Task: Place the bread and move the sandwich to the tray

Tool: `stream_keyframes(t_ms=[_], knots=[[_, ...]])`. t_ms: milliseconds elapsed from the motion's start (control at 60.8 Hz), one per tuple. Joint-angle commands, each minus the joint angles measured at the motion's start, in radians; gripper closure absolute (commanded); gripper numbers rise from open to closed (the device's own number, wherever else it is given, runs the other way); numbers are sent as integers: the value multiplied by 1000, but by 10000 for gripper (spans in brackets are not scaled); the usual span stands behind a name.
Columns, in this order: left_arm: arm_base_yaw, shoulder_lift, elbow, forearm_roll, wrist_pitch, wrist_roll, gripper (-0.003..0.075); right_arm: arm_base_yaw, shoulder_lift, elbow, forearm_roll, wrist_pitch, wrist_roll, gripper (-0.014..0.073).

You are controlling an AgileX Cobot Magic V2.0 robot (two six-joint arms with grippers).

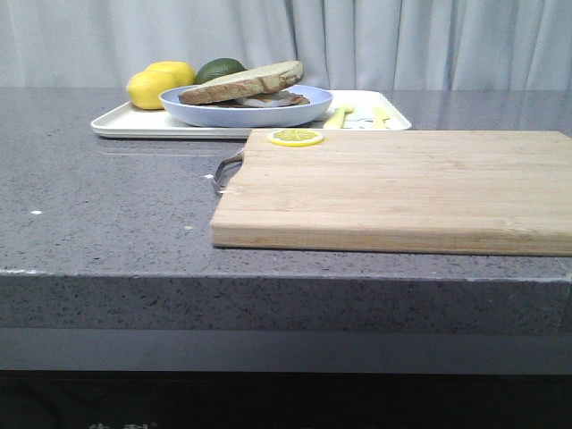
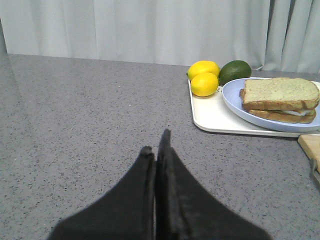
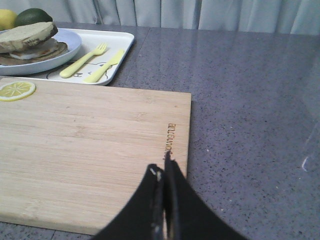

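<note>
Looking forward over the grey stone table [image 1: 98, 223], the front view shows the white tray [image 1: 121, 123] lying near the far edge, left of centre. On it sits the pale-blue plate [image 1: 192, 113] carrying the sandwich [image 1: 255, 89], with the bread [image 1: 253, 80] as its top slice, tilted up toward the right. Two lemons [image 1: 159, 83] and a dark green avocado [image 1: 218, 69] sit at the tray's far left corner, and a yellow fork [image 1: 338, 114] and knife [image 1: 382, 115] lie on its right part. A wooden cutting board [image 1: 402, 189] fills the near right area of the table, its far edge just beside the tray; a thin lemon slice [image 1: 296, 137] rests on the board's far left corner, and a metal handle [image 1: 225, 172] shows at its left side. Neither arm appears in this view.

From the left wrist view, the left gripper [image 2: 157, 145] hangs over bare tabletop, well apart from the tray [image 2: 215, 117] — its two dark fingers are pressed together with nothing between them. The sandwich [image 2: 280, 100] rests on the plate [image 2: 235, 100], lemons [image 2: 204, 77] and avocado [image 2: 235, 71] behind it.

From the right wrist view, the right gripper [image 3: 164, 167] is over the cutting board [image 3: 90, 150] near its right edge, beside a branded mark [image 3: 171, 137] — its fingers likewise closed on nothing. The lemon slice [image 3: 16, 90], fork [image 3: 84, 60], knife [image 3: 105, 66] and sandwich [image 3: 30, 42] lie beyond.
</note>
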State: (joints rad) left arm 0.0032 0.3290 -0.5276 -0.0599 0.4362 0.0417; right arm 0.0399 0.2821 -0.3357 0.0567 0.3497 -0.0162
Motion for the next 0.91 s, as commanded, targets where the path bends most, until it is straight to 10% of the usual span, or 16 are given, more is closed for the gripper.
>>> stream_keyframes(t_ms=[0,889], knots=[[2,6,-27,-10,-85,-8,739,2,7,-30,4,-91,-7,679],[-16,-269,304,81,-288,-197,739,2,7,-30,4,-91,-7,679]])
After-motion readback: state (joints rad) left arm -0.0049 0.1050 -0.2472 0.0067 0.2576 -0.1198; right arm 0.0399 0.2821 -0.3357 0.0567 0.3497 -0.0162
